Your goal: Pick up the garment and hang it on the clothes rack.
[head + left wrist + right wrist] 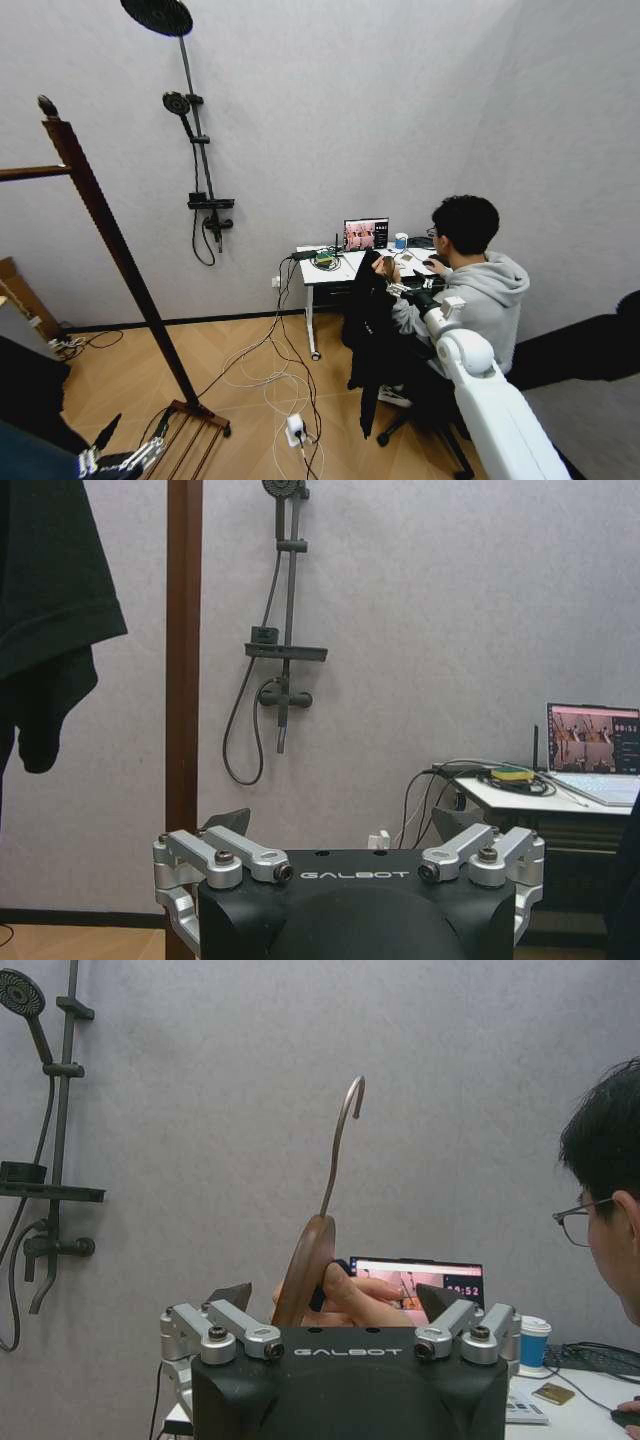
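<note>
The garment [368,325], long and black, hangs beside the desk from a hanger with a brown wooden body [308,1260] and a silver hook [343,1135]. A seated person's hand [362,1300] holds the hanger up. My right gripper [397,289] reaches to it from the lower right. In the right wrist view the right gripper [335,1305] is open, with the hanger just ahead between its spread fingers. The clothes rack [115,250] stands at the left, its reddish-brown post [184,680] close to my left gripper [340,825], which is open and low near the rack's slatted foot [190,435].
A black shower-head stand [195,120] is fixed to the back wall. A white desk [330,272] carries a laptop [366,234]. Cables and a power strip [295,430] lie on the wooden floor. Dark cloth [45,600] hangs beside the rack post.
</note>
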Available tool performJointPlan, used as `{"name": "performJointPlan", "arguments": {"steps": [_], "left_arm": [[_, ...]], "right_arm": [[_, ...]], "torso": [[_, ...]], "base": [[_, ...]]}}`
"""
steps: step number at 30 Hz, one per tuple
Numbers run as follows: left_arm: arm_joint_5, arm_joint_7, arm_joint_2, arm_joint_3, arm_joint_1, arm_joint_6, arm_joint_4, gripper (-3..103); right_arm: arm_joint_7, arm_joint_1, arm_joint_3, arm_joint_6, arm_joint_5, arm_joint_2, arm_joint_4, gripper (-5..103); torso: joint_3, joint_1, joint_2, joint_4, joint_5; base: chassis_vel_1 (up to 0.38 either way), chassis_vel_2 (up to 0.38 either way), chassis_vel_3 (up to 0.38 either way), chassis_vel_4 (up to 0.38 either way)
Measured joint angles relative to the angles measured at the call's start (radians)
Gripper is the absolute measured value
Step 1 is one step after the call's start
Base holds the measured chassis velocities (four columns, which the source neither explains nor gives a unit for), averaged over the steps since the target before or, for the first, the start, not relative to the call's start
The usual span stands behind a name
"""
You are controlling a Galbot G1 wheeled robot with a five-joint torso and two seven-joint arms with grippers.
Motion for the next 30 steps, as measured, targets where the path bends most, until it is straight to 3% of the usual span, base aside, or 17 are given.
{"name": "performJointPlan", "arguments": {"steps": [7,8,10,16,17,18,19,21,30], "left_arm": [[0.0,0.0,0.0,0.0,0.0,0.0,0.0,100],[0.0,0.0,0.0,0.0,0.0,0.0,0.0,100],[0.0,0.0,0.0,0.0,0.0,0.0,0.0,100],[0.0,0.0,0.0,0.0,0.0,0.0,0.0,100],[0.0,0.0,0.0,0.0,0.0,0.0,0.0,100],[0.0,0.0,0.0,0.0,0.0,0.0,0.0,100],[0.0,0.0,0.0,0.0,0.0,0.0,0.0,100],[0.0,0.0,0.0,0.0,0.0,0.0,0.0,100],[0.0,0.0,0.0,0.0,0.0,0.0,0.0,100]], "right_arm": [[-0.033,0.034,-0.021,0.013,-0.004,0.001,-0.04,68],[-0.033,0.034,-0.021,0.013,-0.004,0.001,-0.04,68],[-0.043,0.055,-0.028,0.008,-0.004,0.007,-0.053,57],[-0.048,0.073,-0.033,-0.001,-0.004,0.023,-0.058,41],[-0.043,0.068,-0.033,-0.009,-0.005,0.032,-0.044,36],[-0.026,0.019,-0.033,-0.034,-0.026,0.063,0.017,19],[-0.026,0.019,-0.033,-0.034,-0.026,0.063,0.017,19],[-0.023,-0.006,-0.033,-0.039,-0.035,0.078,0.043,9],[-0.022,-0.008,-0.028,-0.041,-0.033,0.076,0.051,9]], "torso": [[0.0,0.0,0.0,0.0001,-0.0005],[0.0,0.0,0.0,0.0001,-0.0005],[0.0,0.0,0.0,0.0002,-0.0006],[0.0,0.0,0.0,0.0,-0.0006],[0.0,0.0,0.0,0.0,-0.0005],[0.0,0.0,0.0,0.0,-0.0004],[0.0,0.0,0.0,0.0,-0.0004],[0.0,0.0,0.0,0.0,-0.0005],[0.0,0.0,0.0,0.0002,-0.0005]], "base": [[0.0,0.0,0.0,0.0],[0.0,0.0,0.0,0.0],[0.0,0.0,0.0,0.0],[0.0,0.0,0.0,0.0],[0.0,0.0,0.0,0.0],[0.0,0.0,0.0,0.0],[0.0,0.0,0.0,0.0],[0.0,0.0,0.0,0.0],[0.0,0.0,0.0,0.0]]}}
